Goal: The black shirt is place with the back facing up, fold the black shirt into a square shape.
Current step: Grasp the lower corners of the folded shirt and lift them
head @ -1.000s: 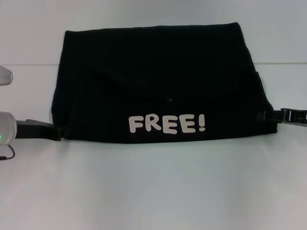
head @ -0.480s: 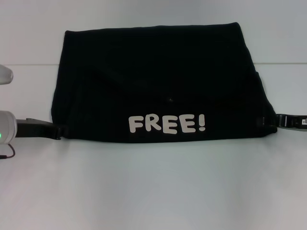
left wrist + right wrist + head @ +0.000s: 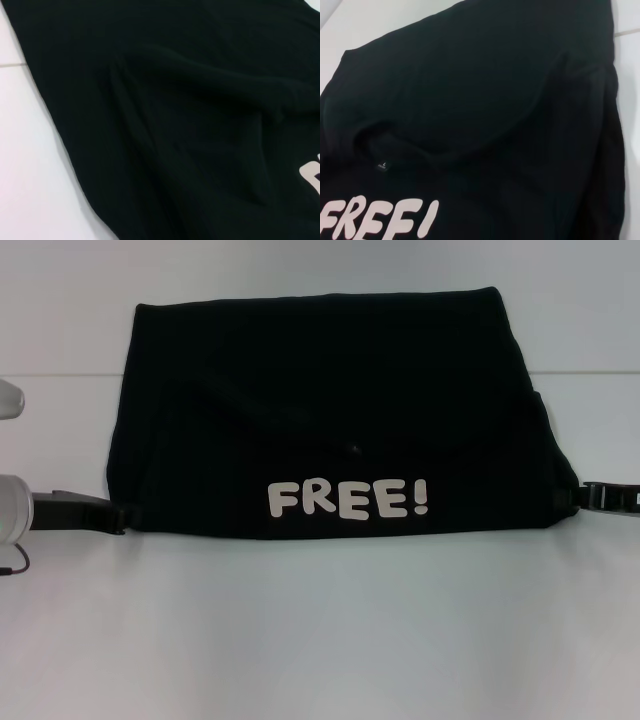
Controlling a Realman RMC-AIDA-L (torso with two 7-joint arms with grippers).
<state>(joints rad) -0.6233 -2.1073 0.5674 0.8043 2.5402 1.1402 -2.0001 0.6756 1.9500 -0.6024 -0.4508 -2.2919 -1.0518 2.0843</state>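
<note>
Nearest me, bare white table (image 3: 320, 640) fills the lower frame of the head view.

Mid-frame: the black shirt (image 3: 330, 410) lies folded into a wide band, long axis running left-right, white "FREE!" print (image 3: 348, 499) along its near edge. Sleeve and neckline folds show as ridges in both wrist views.

Left gripper (image 3: 118, 515) sits at the lower-left corner of the shirt, touching or just at the hem. Right gripper (image 3: 590, 495) sits at the lower-right corner, fingertips on the cloth. I cannot tell whether either is clenched or released; fingers are lost against the fabric.

Judgement: shirt lies between the two grippers, each about equally close to its own end. Squaring it likely means carrying one short end across to the other.

Far edge of the shirt stops a little below the top of the frame.
</note>
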